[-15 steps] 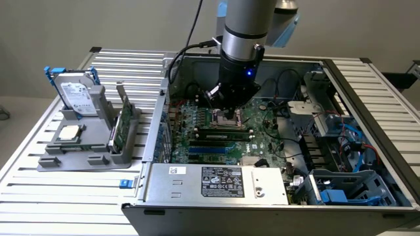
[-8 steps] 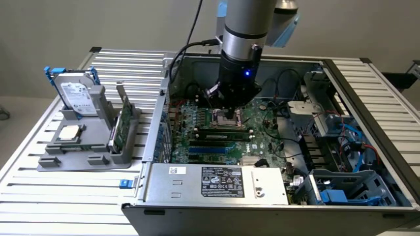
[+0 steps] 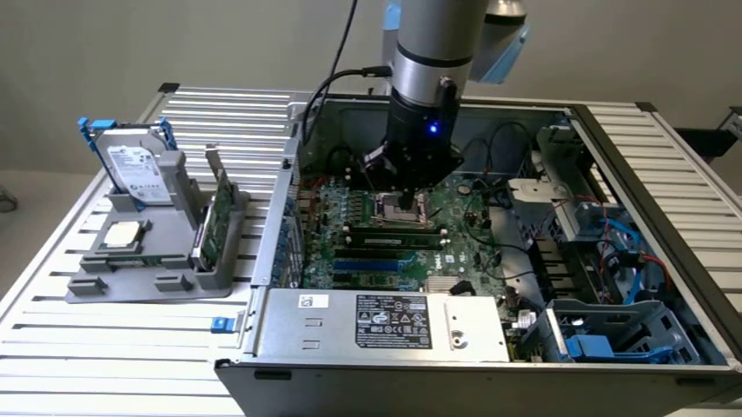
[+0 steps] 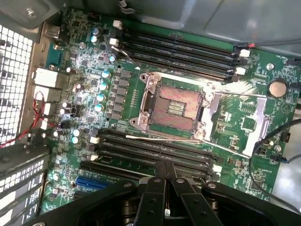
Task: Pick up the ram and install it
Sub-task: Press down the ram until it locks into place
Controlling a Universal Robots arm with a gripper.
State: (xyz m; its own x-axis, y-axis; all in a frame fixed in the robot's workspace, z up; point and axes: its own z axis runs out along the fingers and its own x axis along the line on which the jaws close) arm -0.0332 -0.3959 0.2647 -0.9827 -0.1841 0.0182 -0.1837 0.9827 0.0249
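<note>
The gripper (image 4: 165, 175) is hovering low inside the open computer case (image 3: 649, 174), its jaws clenched together just over the memory slots (image 4: 155, 151) beside the empty processor socket (image 4: 176, 106). The ram (image 3: 388, 236) is lying seated in a slot on the motherboard (image 3: 475, 248), directly under the arm. On the tabletop (image 3: 69, 347) at the exterior view's left, a grey holder (image 3: 151, 278) is carrying a hard drive (image 3: 137, 172) and a green card (image 3: 215, 221).
</note>
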